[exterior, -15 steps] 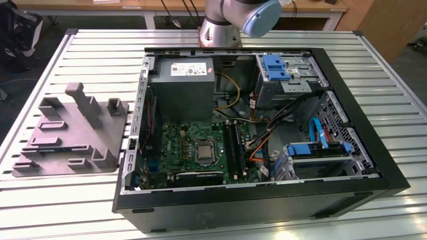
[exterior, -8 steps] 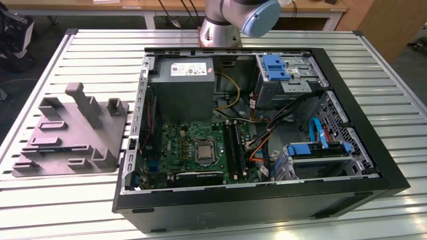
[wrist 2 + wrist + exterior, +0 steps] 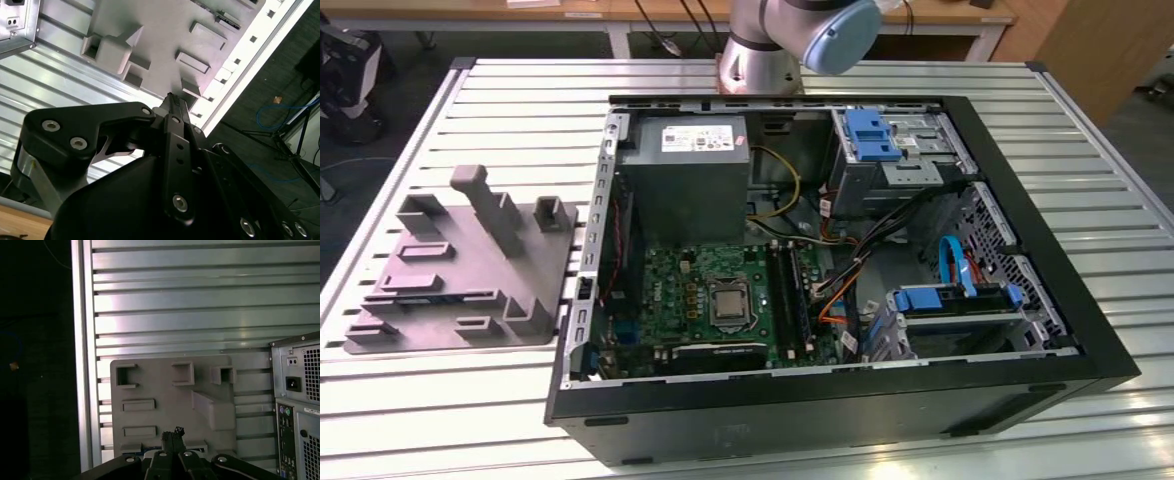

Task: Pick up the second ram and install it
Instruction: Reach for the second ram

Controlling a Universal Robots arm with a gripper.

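Where the grey moulded fixture (image 3: 454,290) lies on the slatted metal bench (image 3: 494,100), just beside the open computer case (image 3: 1047,260) on the exterior view's left, the claw (image 3: 173,432) hangs above it. Its fingers are pressed together with nothing between them, and both wrist views show the tips meeting in one narrow black point over the fixture. In the first wrist view the second ram (image 3: 149,444) seems to show as a thin blue-green sliver in a fixture slot right by those tips. It is mostly hidden behind the claw's links and lies well apart from the case. The tips are above it and do not touch it. In the exterior view the case lies on its side with the open side up. Inside it are the green motherboard (image 3: 680,290) and a grey power supply box (image 3: 680,170) with a white label. The arm (image 3: 781,40) stands on the bench behind the case.
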